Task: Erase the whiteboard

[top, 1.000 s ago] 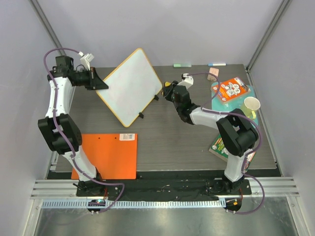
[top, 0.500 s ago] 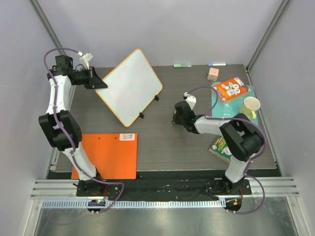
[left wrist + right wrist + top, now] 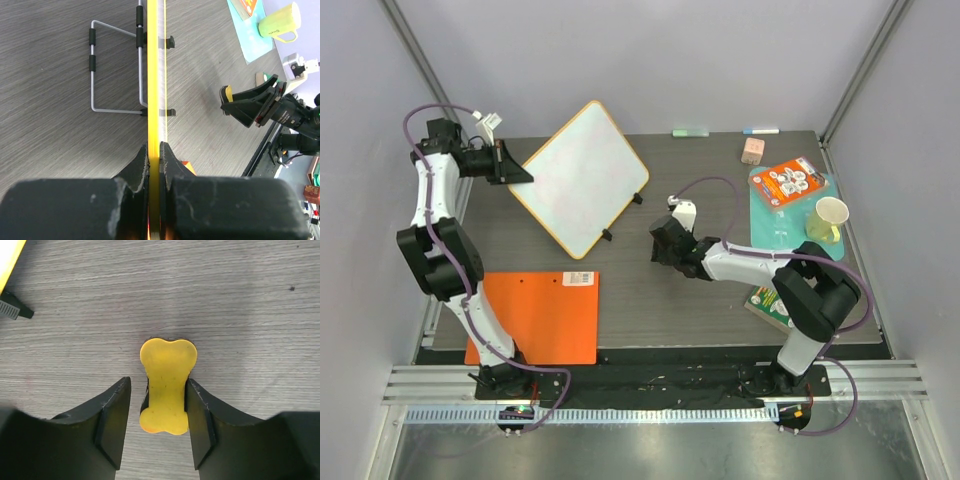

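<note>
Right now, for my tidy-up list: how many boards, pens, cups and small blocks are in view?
Boards: 2, the white rectangular yellow-rimmed whiteboard and the flat orange clipboard-like board.
Pens: 2, a pale green pen and a white pen.
Cups: 1, the yellow-green handled cup.
Small blocks: 2, a pink block and a yellow bone-shaped block in the right tool.
Total: 7.

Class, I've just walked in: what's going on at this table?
The left claw is clamped on the yellow rim of the whiteboard, holding it by one edge. The right claw is down by the table, apart from the board, with a yellow bone-shaped eraser between its fingers; whether it grips it is unclear.
</note>
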`<state>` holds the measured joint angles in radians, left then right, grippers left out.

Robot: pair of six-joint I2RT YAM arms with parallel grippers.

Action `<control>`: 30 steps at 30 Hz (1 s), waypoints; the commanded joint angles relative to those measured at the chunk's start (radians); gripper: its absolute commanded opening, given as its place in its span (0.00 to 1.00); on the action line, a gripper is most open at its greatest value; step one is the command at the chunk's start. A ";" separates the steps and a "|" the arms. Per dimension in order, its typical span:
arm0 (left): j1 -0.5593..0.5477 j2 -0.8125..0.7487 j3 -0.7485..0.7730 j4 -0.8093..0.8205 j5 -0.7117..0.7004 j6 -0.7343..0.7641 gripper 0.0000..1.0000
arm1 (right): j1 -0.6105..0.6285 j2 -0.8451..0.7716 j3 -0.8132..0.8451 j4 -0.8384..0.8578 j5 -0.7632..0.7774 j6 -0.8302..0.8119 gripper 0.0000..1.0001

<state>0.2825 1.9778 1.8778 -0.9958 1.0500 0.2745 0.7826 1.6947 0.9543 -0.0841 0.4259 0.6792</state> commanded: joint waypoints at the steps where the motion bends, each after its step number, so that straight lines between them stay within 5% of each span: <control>1: -0.009 0.015 0.003 -0.050 -0.047 0.106 0.00 | 0.012 -0.010 0.061 -0.094 0.100 -0.020 0.55; 11: -0.009 0.012 -0.002 -0.072 -0.054 0.126 0.00 | 0.058 0.011 0.138 -0.126 0.154 -0.073 0.61; 30: -0.009 0.013 -0.029 -0.078 -0.136 0.150 0.00 | 0.113 0.287 0.282 0.500 -0.090 -0.135 0.44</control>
<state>0.2886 1.9778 1.8751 -1.0264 1.0473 0.3222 0.8955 1.9705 1.1648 0.2214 0.3611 0.5591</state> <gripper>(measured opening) 0.036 0.464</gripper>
